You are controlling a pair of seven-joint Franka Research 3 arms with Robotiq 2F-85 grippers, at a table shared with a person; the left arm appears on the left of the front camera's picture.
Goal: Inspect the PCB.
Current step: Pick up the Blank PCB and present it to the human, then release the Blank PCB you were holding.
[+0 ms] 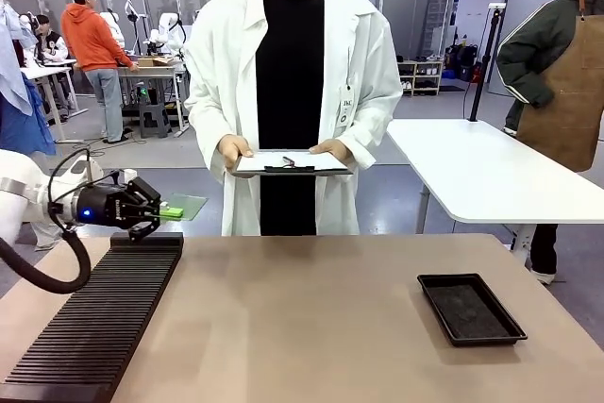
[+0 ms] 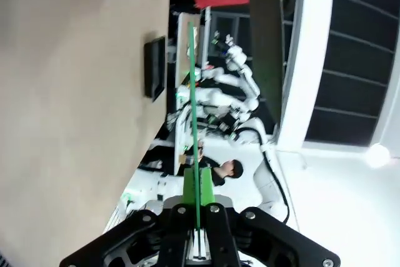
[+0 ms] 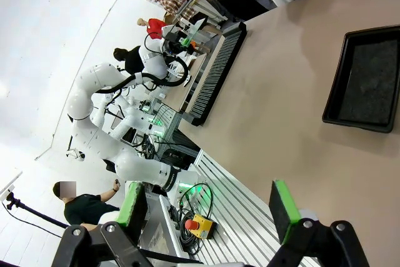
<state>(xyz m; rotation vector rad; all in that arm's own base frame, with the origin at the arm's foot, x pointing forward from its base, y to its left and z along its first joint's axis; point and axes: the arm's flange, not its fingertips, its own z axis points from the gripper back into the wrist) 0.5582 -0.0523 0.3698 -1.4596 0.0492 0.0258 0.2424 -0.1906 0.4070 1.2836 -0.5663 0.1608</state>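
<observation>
Left claw (image 2: 199, 179) is clamped shut on the PCB (image 2: 192, 110), its green pads pressed against both faces; seen along the fingers, the board shows edge-on as a thin green line running straight out past the fingertips; from the front it hangs in the air over the far end of a black slotted rack (image 1: 94, 318), apart from it, at the desk's left side. Right claw (image 3: 206, 207) stands with its fingers wide apart and nothing between them, above the tan desk (image 1: 302, 327); a shallow black tray (image 1: 470, 309) lies on the desk's right half, well apart from the rack and the PCB. Across the desk a person in a white coat (image 1: 226, 73) stands facing it, holding a clipboard (image 1: 291, 163) in both hands; behind, to the right, a white table (image 1: 491, 176) stands on a grey workshop floor.
</observation>
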